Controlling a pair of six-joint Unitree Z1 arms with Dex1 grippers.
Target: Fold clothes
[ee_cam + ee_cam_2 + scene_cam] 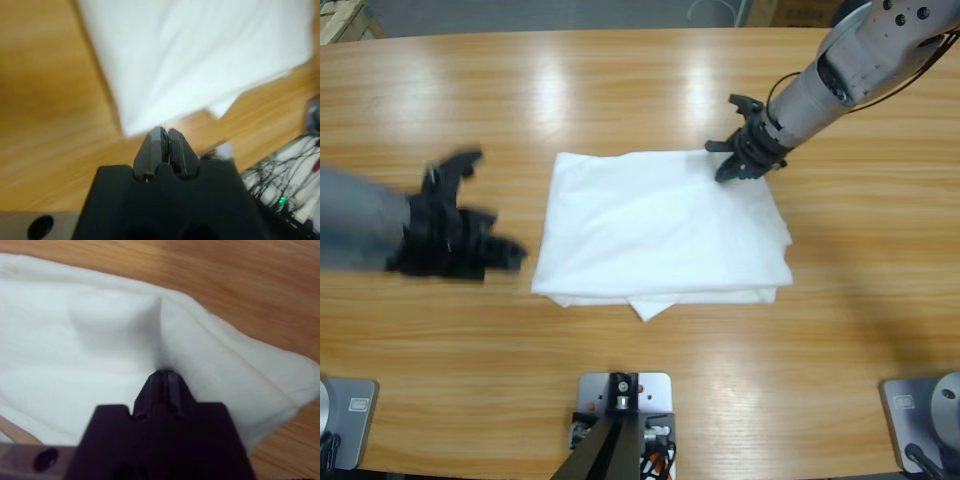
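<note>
White T-shirt (660, 230) folded into rough rectangle, flat on wooden table (620, 90) near centre; small corner of lower layer pokes out at near edge

Right gripper (735, 168) at shirt's far right corner, jaws clenched on pinch of cloth; right wrist view shows fabric (100, 340) puckered into ridge running into jaw tips

Left gripper (510, 255) over bare table, just beside shirt's left edge, apart from it; blurred in high view, but left wrist view shows jaws pressed together, apparently empty, shirt corner (200, 60) just past tips
</note>
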